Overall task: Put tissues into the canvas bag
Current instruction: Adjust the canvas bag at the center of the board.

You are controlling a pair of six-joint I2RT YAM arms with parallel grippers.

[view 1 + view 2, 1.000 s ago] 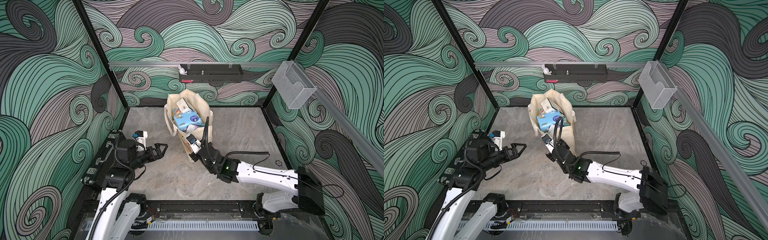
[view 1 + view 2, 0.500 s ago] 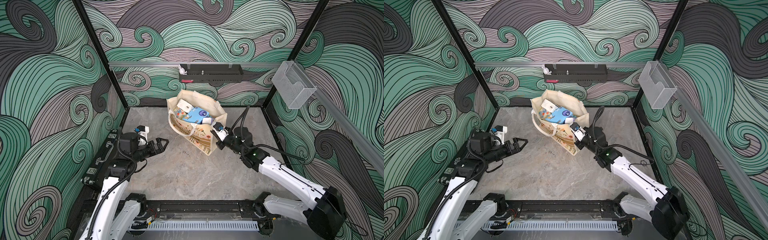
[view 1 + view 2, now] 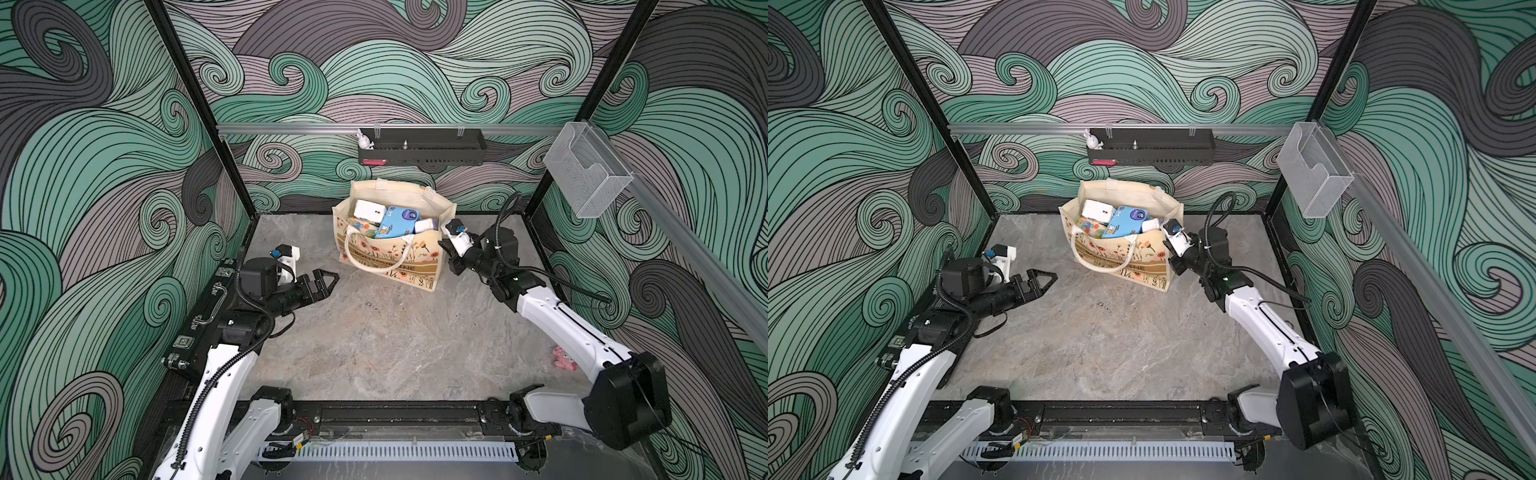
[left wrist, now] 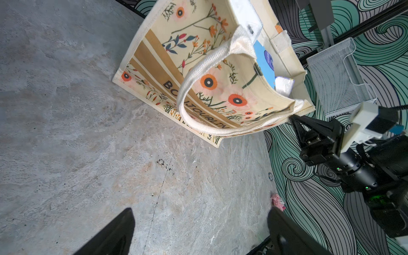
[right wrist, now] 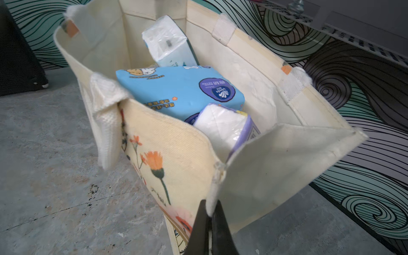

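Seeing canvas bag (image 3: 415, 259) upright, tissues (image 3: 397, 222) inside.
My right tool (image 5: 209, 207) pinches its corner edge; left tool (image 3: 327, 280) wide, open bench (image 3: 374, 340) between.

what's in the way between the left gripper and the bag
Nothing visible. Only bare table lies between the open left gripper and the bag, whose flowered front faces it. The right gripper pinches the bag's side corner, off that path.
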